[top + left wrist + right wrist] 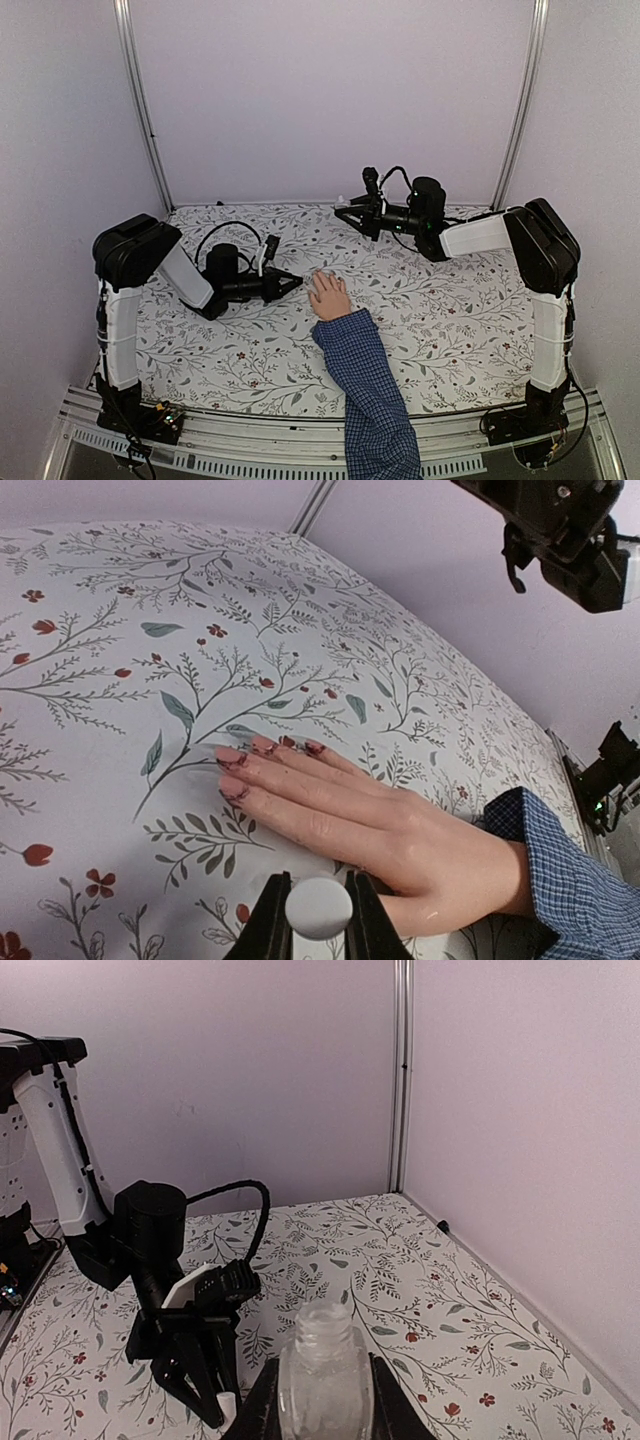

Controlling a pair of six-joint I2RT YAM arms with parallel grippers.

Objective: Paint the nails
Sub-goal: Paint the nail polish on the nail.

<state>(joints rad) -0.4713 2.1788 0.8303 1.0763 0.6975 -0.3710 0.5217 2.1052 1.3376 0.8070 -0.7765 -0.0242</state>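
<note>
Left hand (298,283) clenched on white cap (318,908), nails (262,751) near its tip — right hand (341,212) grasping clear bottle (323,1365), well apart

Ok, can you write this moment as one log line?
left gripper: shut on white cap, near hand | right gripper: shut on clear bottle, away from hand | nails: dark red

Left claw (297,283) low, right claw (342,212) raised, both clamped.

Floral tabletop, checked sleeve
White tabletop (450,330) with grey-green sprigs and small red flowers; blue checked sleeve (372,390); pale hand (370,825); nails (231,760) patchy dark red.
</note>
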